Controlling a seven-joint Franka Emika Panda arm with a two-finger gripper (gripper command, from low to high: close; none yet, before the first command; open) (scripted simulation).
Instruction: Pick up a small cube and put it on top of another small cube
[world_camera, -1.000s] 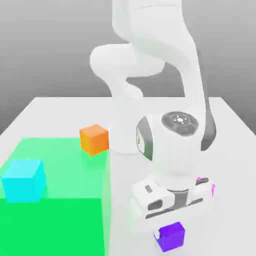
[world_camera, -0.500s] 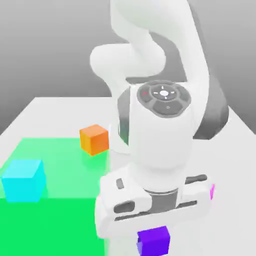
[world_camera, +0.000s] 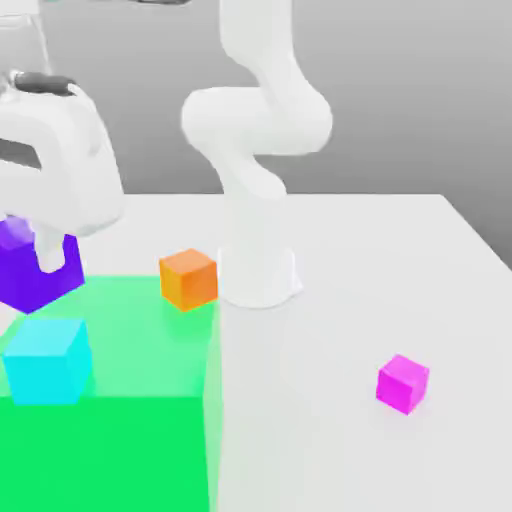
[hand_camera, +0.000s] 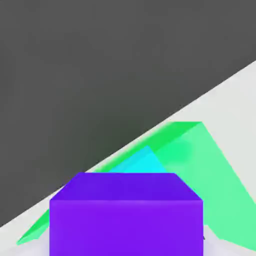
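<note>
The end effector (hand_camera: 126, 245) is closed on a glossy deep violet cube (world_camera: 20, 284), gripping it by opposite sides. In the exterior view it hangs toward 9 o'clock of the scene, the violet cube tilted in its grip and seemingly held clear of any support.

Next outward comes the plain light cyan cube (world_camera: 45, 372), resting on a large bright green block (world_camera: 110, 450). The coming move turns on this: in the exterior view, the cyan cube lies at about 6 o'clock from the held one, close by in the picture but apart. The true gap in depth and height is hard to judge. Being a cube, it offers no long axis to follow; the faces matter instead. The carry looks well along; the violet cube likely needs shifting over the cyan top, levelling and lowering before release. Coming in low or tilted could knock the cyan cube.

Farther out, an orange cube (world_camera: 188, 280) lies toward 3 o'clock, and a magenta cube (world_camera: 402, 384) sits on the white counter (world_camera: 320, 350) at 4 o'clock.
</note>
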